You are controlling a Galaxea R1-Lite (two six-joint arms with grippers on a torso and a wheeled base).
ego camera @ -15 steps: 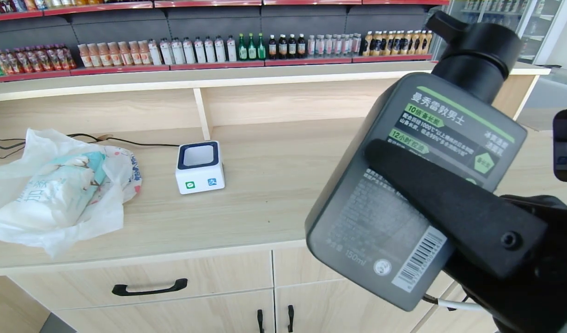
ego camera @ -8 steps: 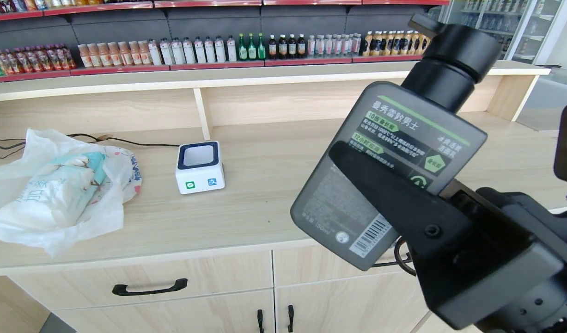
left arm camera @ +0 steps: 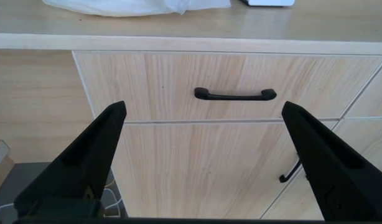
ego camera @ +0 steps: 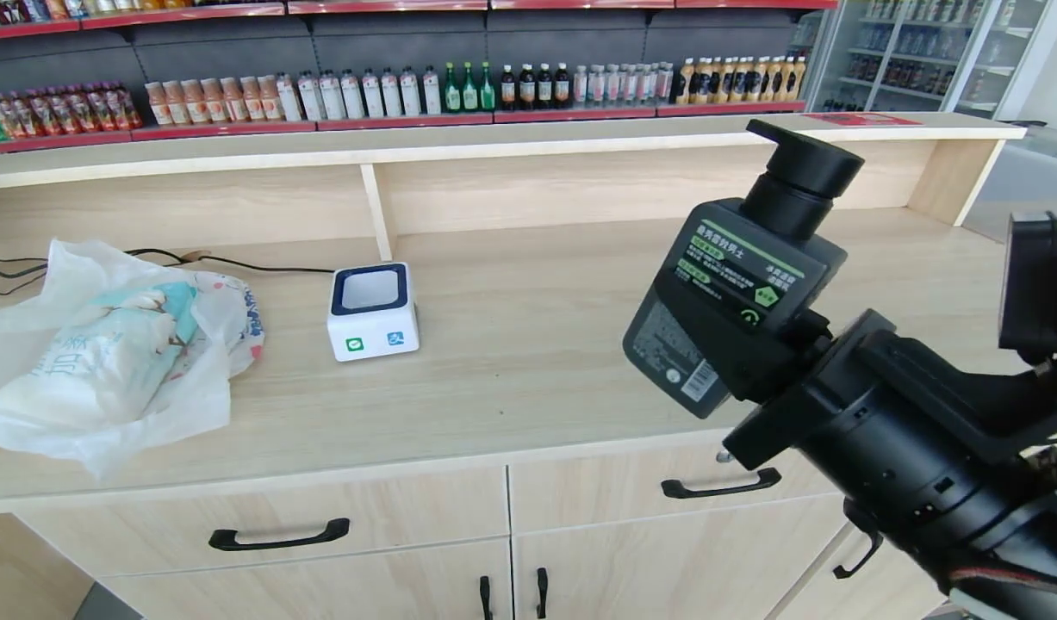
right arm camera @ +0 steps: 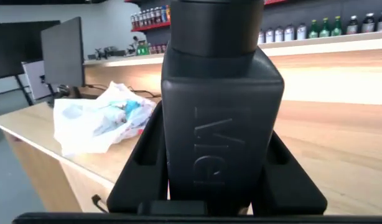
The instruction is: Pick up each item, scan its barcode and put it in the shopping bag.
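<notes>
Bottle (ego camera: 730,275) is off the worktop (ego camera: 528,362), pinched by the right hand (ego camera: 756,357) over the right end, long axis tilted with the cap up and away. Scanner (ego camera: 372,312) sits well apart to the left, window facing up. Shopping bag (ego camera: 192,405) is further left with a pack (ego camera: 97,353) inside. Head view gives the barcode (ego camera: 699,379) at the bottle's base corner, facing the camera. My read: carry left, roll that face down over the window. Right wrist view gives the bottle's narrow side, a finger on each side. Left hand (left arm camera: 203,118) is spread, empty, low before a drawer handle (left arm camera: 235,94), so the right arm is the one placed.
</notes>
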